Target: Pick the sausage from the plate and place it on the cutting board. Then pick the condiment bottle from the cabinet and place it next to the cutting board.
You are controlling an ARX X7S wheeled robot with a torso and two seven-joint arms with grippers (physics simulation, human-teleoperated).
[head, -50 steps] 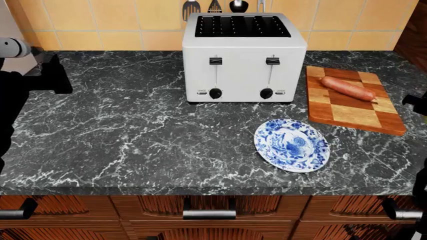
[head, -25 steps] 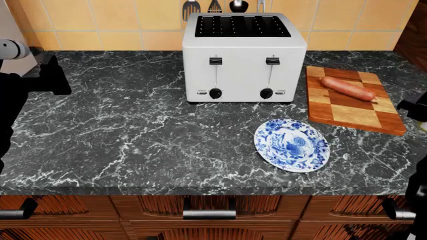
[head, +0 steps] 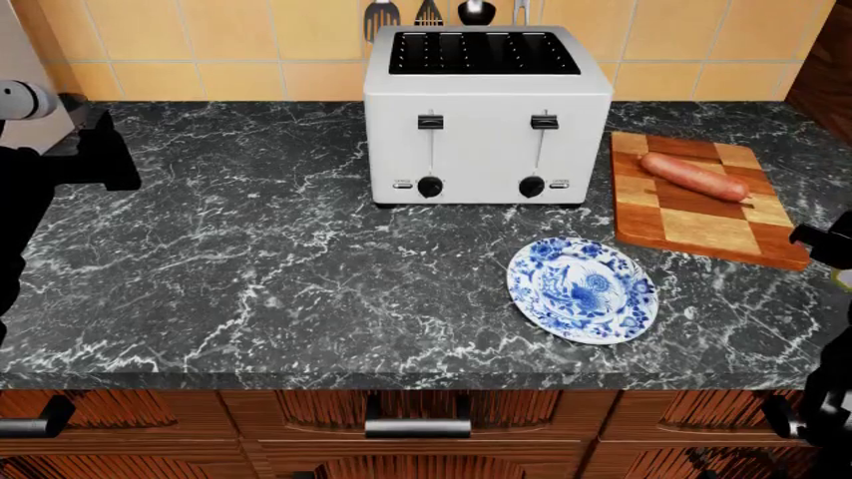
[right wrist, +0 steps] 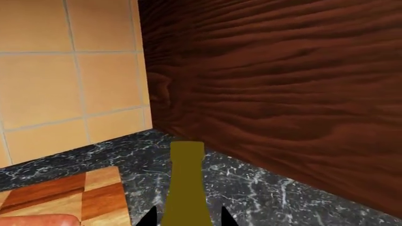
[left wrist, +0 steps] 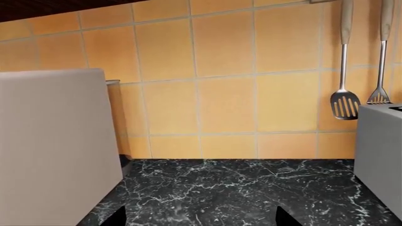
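- Left end effector is idling at the worktop's far left; its jaw is open and empty.
- Plate is sitting bare.
- Sausage is lying on the cutting board.
- Right end effector is gripping the condiment bottle upright; judged best lowered gently beside the board's right edge, clear of the wooden wall.

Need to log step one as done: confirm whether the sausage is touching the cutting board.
Touching. The head view shows the sausage lying flat across the cutting board, its length resting on the wood, with no gripper near it.
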